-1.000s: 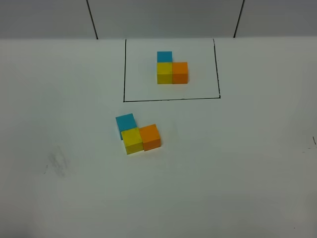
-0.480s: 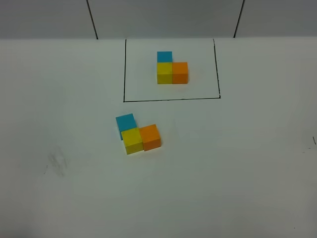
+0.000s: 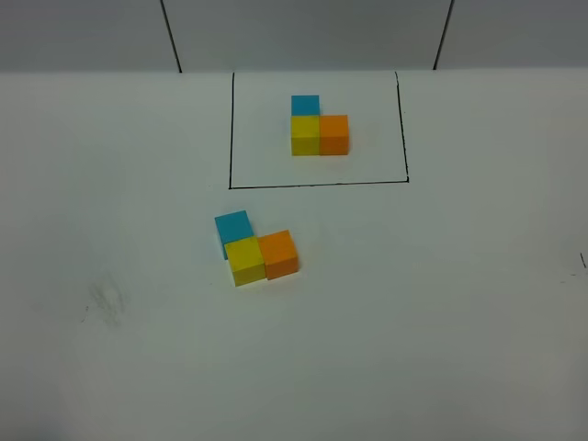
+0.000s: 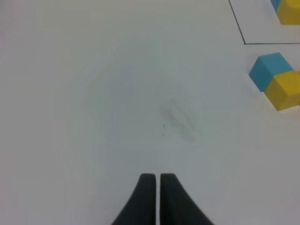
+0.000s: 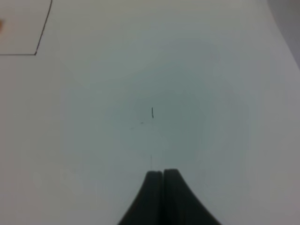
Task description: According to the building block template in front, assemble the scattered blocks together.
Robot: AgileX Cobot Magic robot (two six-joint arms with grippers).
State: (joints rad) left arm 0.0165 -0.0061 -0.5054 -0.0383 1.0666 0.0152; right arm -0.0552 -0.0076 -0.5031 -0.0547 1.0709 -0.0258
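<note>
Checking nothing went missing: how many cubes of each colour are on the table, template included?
Blue cubes: 2, template and loose
Yellow cubes: 2, template and loose
Orange cubes: 2, template and loose
Total: 6

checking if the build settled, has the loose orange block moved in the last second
No. The orange block sits the same way below the drawn black rectangle's near edge and against the yellow block, as in the earlier overhead pictures.

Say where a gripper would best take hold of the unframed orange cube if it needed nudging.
Probably from above, on the orange cube, with fingers on its near and far faces. Its left face sits against the yellow cube, so only the near, far and right faces are free. The cube is slightly rotated against the black frame, so the wrist should turn to match.
</note>
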